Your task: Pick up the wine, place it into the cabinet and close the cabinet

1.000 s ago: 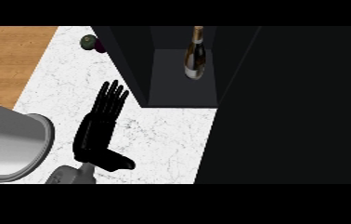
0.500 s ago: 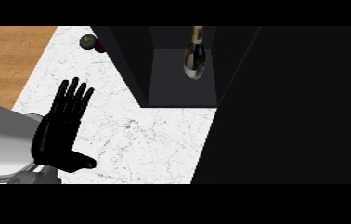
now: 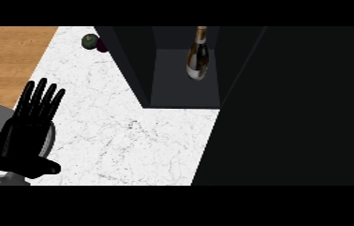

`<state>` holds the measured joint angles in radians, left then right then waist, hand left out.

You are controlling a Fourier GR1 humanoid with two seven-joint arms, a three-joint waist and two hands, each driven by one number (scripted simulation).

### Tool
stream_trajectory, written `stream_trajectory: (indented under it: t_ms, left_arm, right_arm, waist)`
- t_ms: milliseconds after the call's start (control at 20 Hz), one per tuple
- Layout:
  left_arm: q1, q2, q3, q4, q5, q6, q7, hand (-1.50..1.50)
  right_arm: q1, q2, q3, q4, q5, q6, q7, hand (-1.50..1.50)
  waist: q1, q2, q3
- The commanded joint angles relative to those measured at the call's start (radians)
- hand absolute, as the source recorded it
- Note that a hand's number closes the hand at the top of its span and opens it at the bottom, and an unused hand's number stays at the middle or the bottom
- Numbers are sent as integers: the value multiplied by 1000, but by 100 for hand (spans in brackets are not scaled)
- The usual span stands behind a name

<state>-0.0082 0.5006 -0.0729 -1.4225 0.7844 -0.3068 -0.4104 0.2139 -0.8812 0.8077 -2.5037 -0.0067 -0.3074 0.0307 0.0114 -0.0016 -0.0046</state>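
Observation:
The wine bottle (image 3: pixel 198 56) stands inside the dark cabinet (image 3: pixel 183 86), on its shelf near the back, with no hand touching it. The cabinet's front is open toward me, and a large black panel (image 3: pixel 283 108), likely its door, fills the right side of the view. My left hand (image 3: pixel 27 129) is at the lower left over the counter's edge, fingers straight and pointing up, holding nothing. The right hand does not show.
A white marble counter (image 3: pixel 124 136) spreads in front of the cabinet. A dark green round fruit (image 3: pixel 90 41) and a purplish one (image 3: pixel 101 45) lie at the back left beside the cabinet. Wooden floor (image 3: pixel 21 56) lies beyond the counter's left edge.
My left hand has drawn back leftward, away from the cabinet, staying open. The bottle and cabinet have not moved.

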Motion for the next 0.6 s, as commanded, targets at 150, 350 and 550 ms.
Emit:
stream_trajectory:
  t_ms: [150, 350, 550]
  left_arm:
    - [-7, 61, 51, 27, 38, -65, 28, -150]
    - [-44, 70, 56, 27, 64, -76, 59, -150]
    - [-52, 85, 70, 39, 80, -93, 73, -150]
  right_arm:
    - [-82, 155, 110, -157, -31, -7, 121, 150]
    - [-143, 204, 89, -104, -94, 20, 147, 150]
    - [-199, 253, 65, -83, -103, 30, 196, 150]
  waist:
    - [8, 2, -1]
    - [31, 11, -2]
    - [38, 9, -3]
